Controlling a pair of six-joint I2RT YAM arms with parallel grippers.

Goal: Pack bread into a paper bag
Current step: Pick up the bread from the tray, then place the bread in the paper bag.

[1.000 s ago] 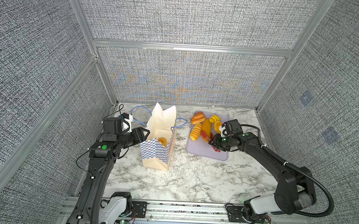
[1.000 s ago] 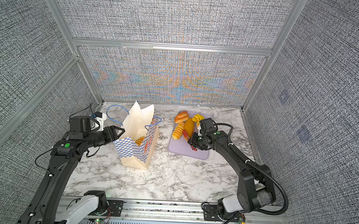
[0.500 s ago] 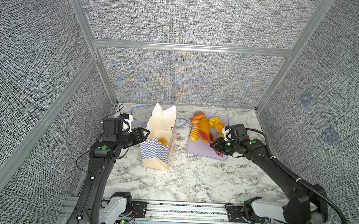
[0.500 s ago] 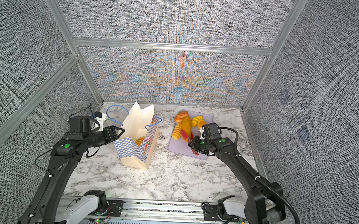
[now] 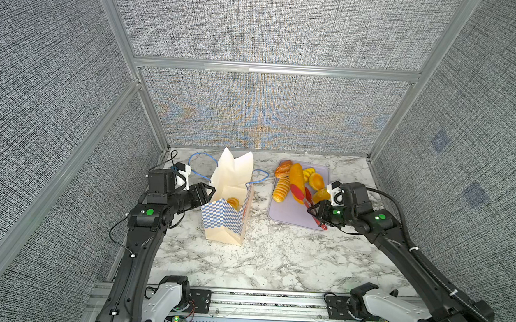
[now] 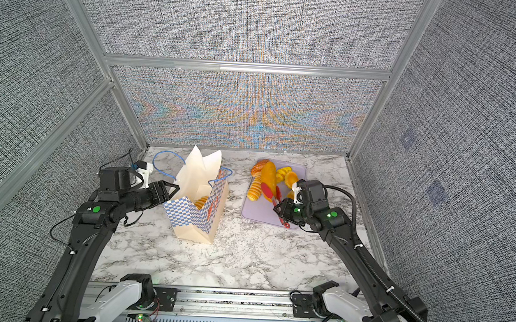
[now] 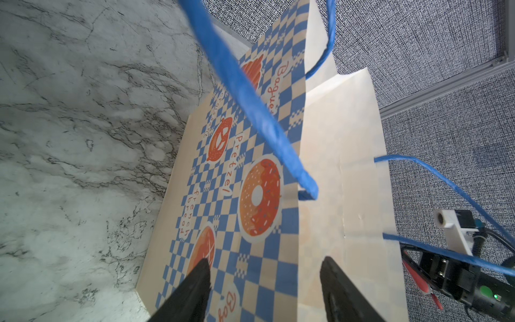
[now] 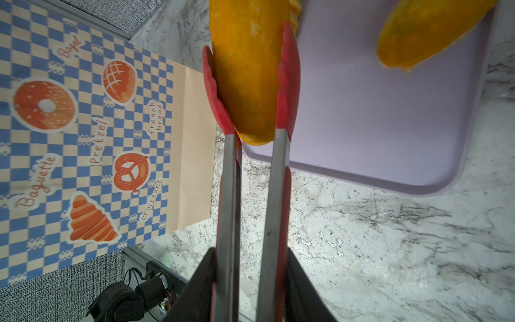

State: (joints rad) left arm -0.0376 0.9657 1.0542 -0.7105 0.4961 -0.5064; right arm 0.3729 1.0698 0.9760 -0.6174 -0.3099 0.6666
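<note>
Marble, white with grey veining, forms the tabletop (image 5: 276, 259) nearest me. Further in on the right, the right gripper (image 5: 316, 211) is clamped on the steel arms of a pair of red-tipped metal tongs (image 5: 307, 200). In the wrist view its black fingers (image 8: 203, 278) press in on both arms. The tongs' red tips grip the near end of a long smooth golden-yellow loaf (image 8: 248, 69) from either side, over the flat lilac rectangular tray (image 5: 287, 214). I cannot tell whether the loaf is lifted clear of it.

On the left, the left gripper (image 5: 205, 192) has its jaws apart and holds nothing, right at the side wall of the tall cream-white paper bag with blue-and-white checks (image 5: 223, 220). I cannot tell whether it touches the paper. The bag stands upright with its mouth open, a strip of marble between it and the tray. A ridged golden roll (image 5: 233, 202) lies inside.

Beyond, more toy bread rests on the tray: a ridged yellow loaf (image 5: 280, 190) just beside the long one, a glossy brown roll (image 5: 283, 168) at the far corner, and yellow and orange pieces (image 5: 313, 178). The thin blue cord handles (image 5: 201, 155) loop off the bag's rim. Behind everything is the grey woven wall panel (image 5: 268, 107).
</note>
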